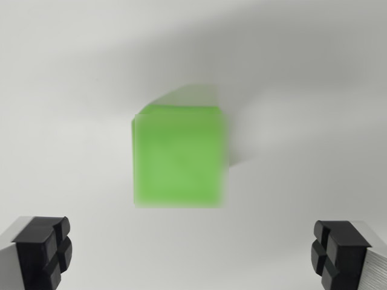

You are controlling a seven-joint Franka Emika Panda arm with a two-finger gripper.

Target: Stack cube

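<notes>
A plain white surface [72,121] fills the wrist view, crossed by a soft grey shadow along the far side. A green cube [179,156], blurred, sits on it near the middle. The gripper [192,254] stands wide apart, holding nothing, its black fingertips [45,251] at the near corners, left and right
</notes>
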